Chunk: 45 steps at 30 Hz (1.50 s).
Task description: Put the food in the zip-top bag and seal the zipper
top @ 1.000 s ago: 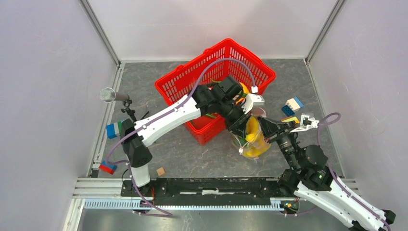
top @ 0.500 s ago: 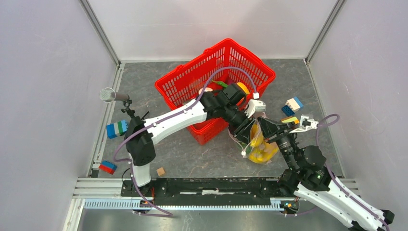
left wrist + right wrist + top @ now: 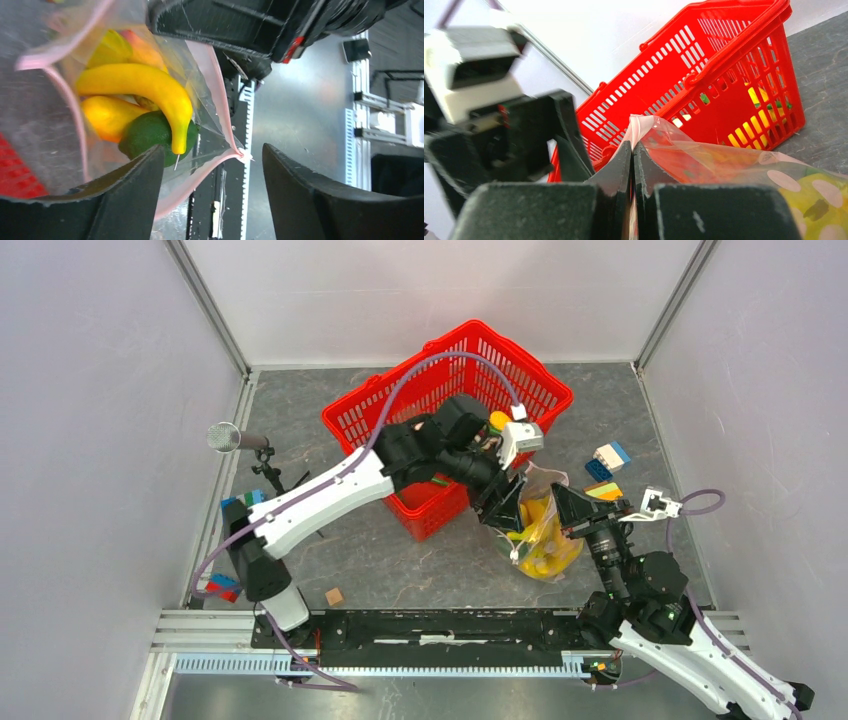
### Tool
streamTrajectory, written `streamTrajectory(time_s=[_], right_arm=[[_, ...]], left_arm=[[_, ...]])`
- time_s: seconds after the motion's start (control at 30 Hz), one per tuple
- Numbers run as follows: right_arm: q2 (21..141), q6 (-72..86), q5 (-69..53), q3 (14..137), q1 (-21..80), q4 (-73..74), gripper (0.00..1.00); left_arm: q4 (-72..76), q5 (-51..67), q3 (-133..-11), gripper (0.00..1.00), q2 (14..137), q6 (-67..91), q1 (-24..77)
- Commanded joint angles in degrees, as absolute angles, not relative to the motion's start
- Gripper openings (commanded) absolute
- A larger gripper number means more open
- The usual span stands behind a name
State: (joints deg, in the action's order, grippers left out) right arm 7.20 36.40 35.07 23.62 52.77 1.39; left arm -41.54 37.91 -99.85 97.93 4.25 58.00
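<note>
Food (image 3: 112,117) crowds the zip-top bag (image 3: 545,535), held up just beside the red basket (image 3: 345,412), its zipper (image 3: 220,95) unsealed. The right pincer (image 3: 632,147), pressed together, pinches the bag's rim. The left pincer (image 3: 210,160) hangs spread at the mouth, gripping nothing. A banana (image 3: 145,85) and a green round fruit (image 3: 147,135) read clearly, but the yellow-orange pieces behind them blur through the plastic. Whether the bag's bottom rests on the bench (image 3: 400,560) cannot be told. Other pieces in the basket show from above through its open top.
</note>
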Motion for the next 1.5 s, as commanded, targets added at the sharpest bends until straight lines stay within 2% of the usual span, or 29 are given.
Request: streamTrajectory(time_s=[0.0,0.13,0.17,0.23,0.37,0.6,0.77,1.1,1.27,1.47], right_arm=[[7.65,36.11,36.25,25.50,53.01,2.23,0.06],[7.00,35.69,36.56,25.73,53.01,2.54,0.06],[6.84,35.62,36.64,25.68,53.00,2.68,0.06],[6.54,35.65,36.63,25.58,53.00,2.78,0.06],[6.43,35.70,36.62,25.34,53.00,2.62,0.06],[7.51,35.70,35.85,25.40,52.98,1.93,0.06],[7.91,35.79,35.60,25.48,52.99,1.60,0.06],[8.69,35.74,35.96,25.40,53.00,1.07,0.06],[9.23,35.49,36.27,25.90,53.00,1.63,0.06],[8.90,35.33,36.81,26.15,52.95,2.07,0.06]], left_arm=[[-34.42,26.21,-99.95,0.82,89.30,3.62,57.60],[-26.46,9.59,-91.58,0.99,82.22,4.74,54.94],[-24.02,5.83,-89.14,1.00,80.54,5.76,53.43],[-20.71,1.68,-85.32,1.00,78.04,8.65,49.31],[-18.17,1.78,-80.75,1.00,78.15,14.94,39.43],[-24.40,-2.43,-83.75,1.00,89.76,13.02,33.82],[-24.43,-4.26,-86.27,1.00,99.58,10.94,33.49],[-6.84,-8.68,-85.52,0.98,111.24,-1.67,34.57],[-6.59,-13.22,-88.77,0.98,116.34,-11.29,37.02],[-12.89,-13.07,-93.16,0.93,120.57,-13.90,37.09]])
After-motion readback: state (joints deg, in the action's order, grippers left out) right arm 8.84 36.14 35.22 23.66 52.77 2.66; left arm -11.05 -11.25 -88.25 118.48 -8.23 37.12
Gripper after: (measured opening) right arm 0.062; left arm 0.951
